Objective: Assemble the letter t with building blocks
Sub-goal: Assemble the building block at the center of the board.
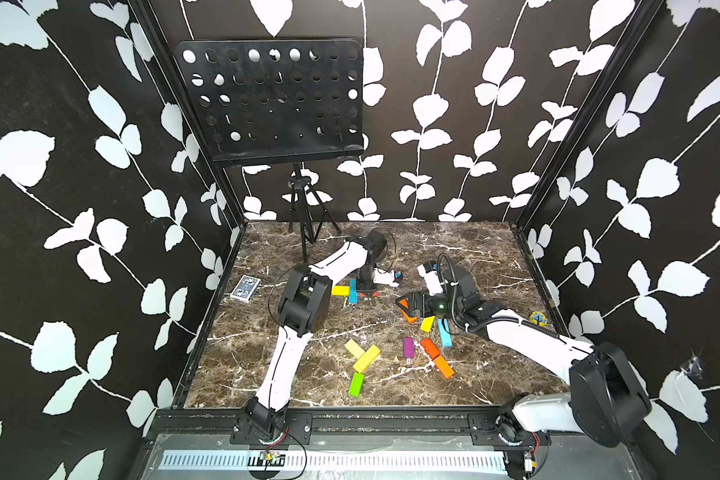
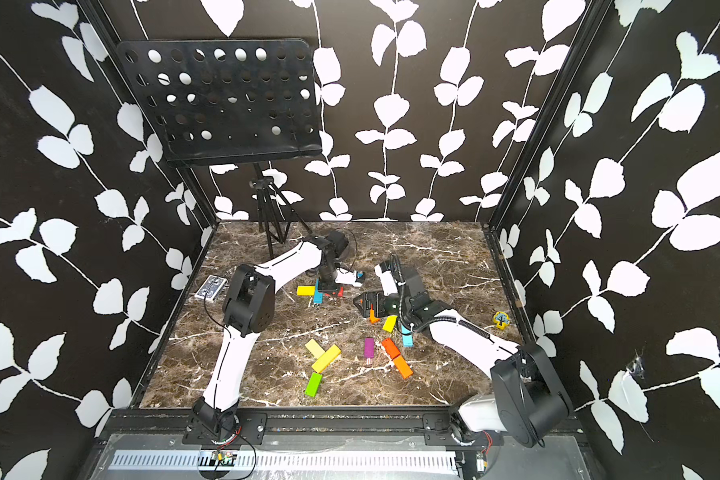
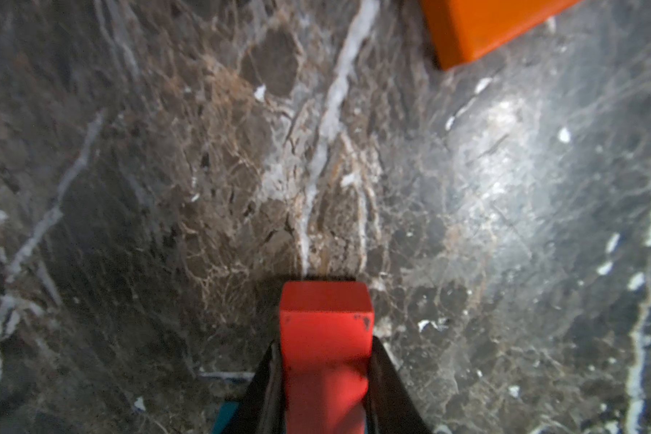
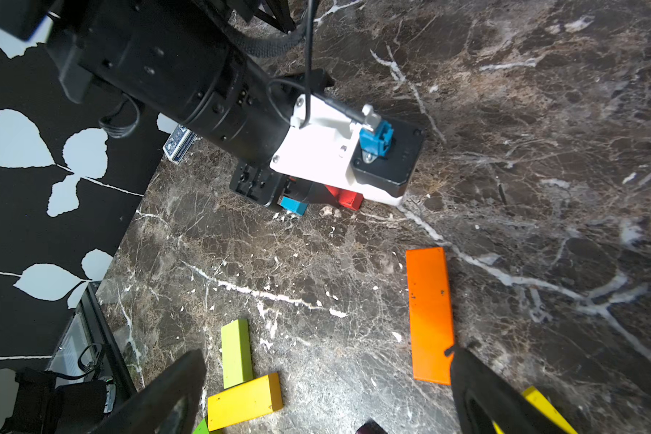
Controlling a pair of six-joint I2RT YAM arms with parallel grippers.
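Note:
My left gripper (image 3: 326, 349) is shut on a red block (image 3: 326, 319), whose free end sticks out past the fingers right down at the marble table (image 1: 267, 374). In both top views it sits at the back middle, beside a yellow block (image 1: 340, 290) and a cyan block (image 1: 353, 291) that lie touching at a right angle. My right gripper (image 4: 326, 364) stands open over bare marble, one finger tip over the end of an orange block (image 4: 429, 315). Other loose blocks lie in front: pale yellow (image 1: 354, 348), yellow (image 1: 366, 358), lime (image 1: 356, 384), purple (image 1: 408, 348), red-orange (image 1: 430, 348), orange (image 1: 443, 366).
A blue-patterned card box (image 1: 245, 288) lies at the left edge. A yellow tree token (image 1: 538, 318) sits at the right edge. A black music stand (image 1: 271, 99) rises at the back left on tripod legs (image 1: 306, 224). A yellow block (image 1: 427, 323) and a cyan block (image 1: 444, 332) lie under the right arm.

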